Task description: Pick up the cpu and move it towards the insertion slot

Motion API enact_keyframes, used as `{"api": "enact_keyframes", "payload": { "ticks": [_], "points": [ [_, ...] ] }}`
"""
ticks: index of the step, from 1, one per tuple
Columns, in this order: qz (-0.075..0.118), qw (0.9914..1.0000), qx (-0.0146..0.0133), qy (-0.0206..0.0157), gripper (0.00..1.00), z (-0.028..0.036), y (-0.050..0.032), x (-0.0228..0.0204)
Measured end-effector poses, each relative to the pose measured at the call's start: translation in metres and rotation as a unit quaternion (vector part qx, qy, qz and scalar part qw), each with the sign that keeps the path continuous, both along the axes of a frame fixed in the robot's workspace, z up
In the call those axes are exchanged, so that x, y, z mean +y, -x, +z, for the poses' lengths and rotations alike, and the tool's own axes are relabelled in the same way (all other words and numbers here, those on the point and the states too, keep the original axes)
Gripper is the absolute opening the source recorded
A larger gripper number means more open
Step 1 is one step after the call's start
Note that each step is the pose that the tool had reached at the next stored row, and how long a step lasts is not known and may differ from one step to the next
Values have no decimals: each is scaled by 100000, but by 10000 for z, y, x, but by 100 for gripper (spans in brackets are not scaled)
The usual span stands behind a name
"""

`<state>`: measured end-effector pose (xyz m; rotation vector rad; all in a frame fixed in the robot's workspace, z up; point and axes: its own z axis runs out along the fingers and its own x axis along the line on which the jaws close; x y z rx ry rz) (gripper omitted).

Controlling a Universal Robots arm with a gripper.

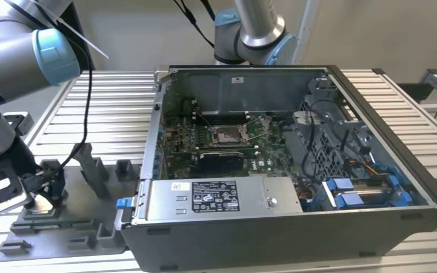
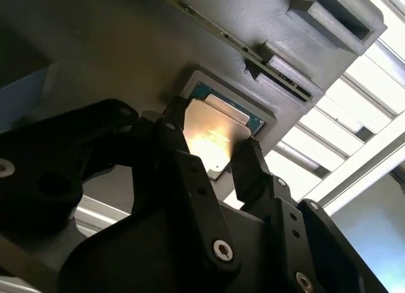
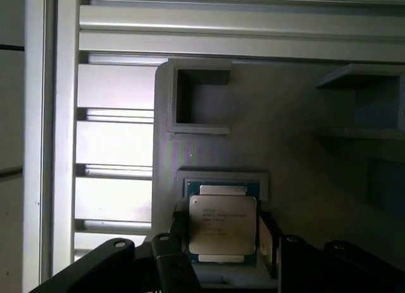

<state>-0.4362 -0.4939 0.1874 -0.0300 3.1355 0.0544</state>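
- My tool (image 2: 212,150) is closed, its fingers (image 2: 248,169) straddling the cpu (image 3: 223,224); they are pinching it.
- The cpu lies unlifted in the grey fixture (image 3: 253,116), lower centre of the first wrist view.
- The insertion slot (image 1: 227,135), mid-frame in the exterior view, is well apart.

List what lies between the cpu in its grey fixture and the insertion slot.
In the exterior view, the fixture's upright posts and the computer case's side wall stand between the gripper, which is at the cpu, and the insertion slot.
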Motion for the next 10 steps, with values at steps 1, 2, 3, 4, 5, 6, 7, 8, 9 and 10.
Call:
{"api": "enact_keyframes", "payload": {
  "ticks": [1,2,3,4,5,6,7,8,9,10],
  "points": [
    [0,100000,-39,-27,0,10,-1,0],
    [4,100000,-34,-33,0,49,-1,0],
    [-3,100000,19,-1,0,100,0,0],
    [-6,100000,22,-4,0,146,0,0],
    [-2,100000,18,-12,0,190,0,0],
    [-3,100000,33,0,0,237,0,0],
    [-1,100000,22,-6,0,282,0,0],
    [-3,100000,28,-2,0,328,0,0],
    [-2,100000,34,1,0,373,0,0],
    [3,100000,28,-4,0,418,-1,0]
  ]
}}
